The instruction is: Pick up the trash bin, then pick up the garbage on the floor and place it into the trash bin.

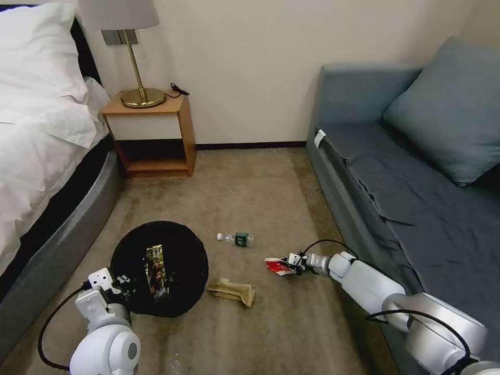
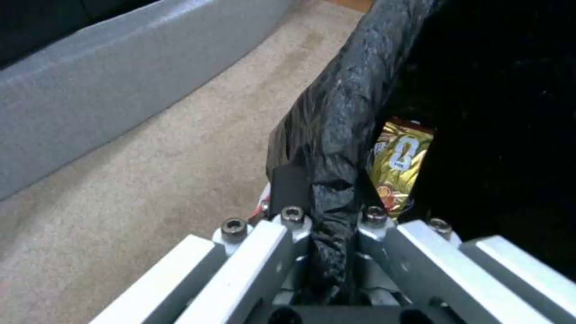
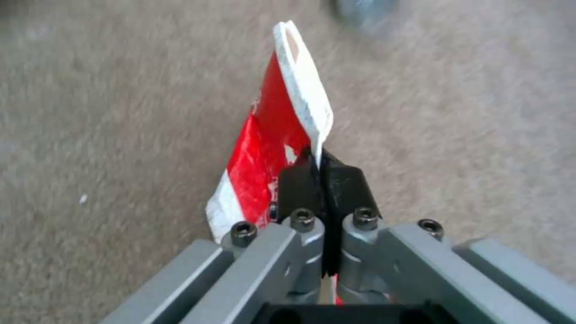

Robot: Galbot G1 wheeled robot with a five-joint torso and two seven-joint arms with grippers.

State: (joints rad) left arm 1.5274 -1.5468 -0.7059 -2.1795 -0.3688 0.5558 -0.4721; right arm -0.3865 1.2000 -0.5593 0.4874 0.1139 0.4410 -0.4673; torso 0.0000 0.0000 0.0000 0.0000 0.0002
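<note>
The trash bin [image 1: 182,250], round and lined with a black bag, hangs low at the left with my left gripper [image 1: 121,285] shut on its rim [image 2: 336,117]. A brown-yellow snack wrapper [image 1: 156,273] lies inside it, the same wrapper [image 2: 399,166] showing past the rim in the left wrist view. My right gripper [image 1: 292,262] is shut on the red-and-white crumpled carton [image 1: 276,266], pinching its white edge [image 3: 303,85] just above the carpet. A clear bottle with a green label [image 1: 237,238] and a crumpled brown paper bag [image 1: 233,290] lie on the floor between the arms.
A bed [image 1: 36,156] with a grey base runs along the left. A wooden nightstand [image 1: 151,135] with a brass lamp [image 1: 138,78] stands against the back wall. A grey sofa [image 1: 406,172] lines the right side. Open carpet lies in the middle.
</note>
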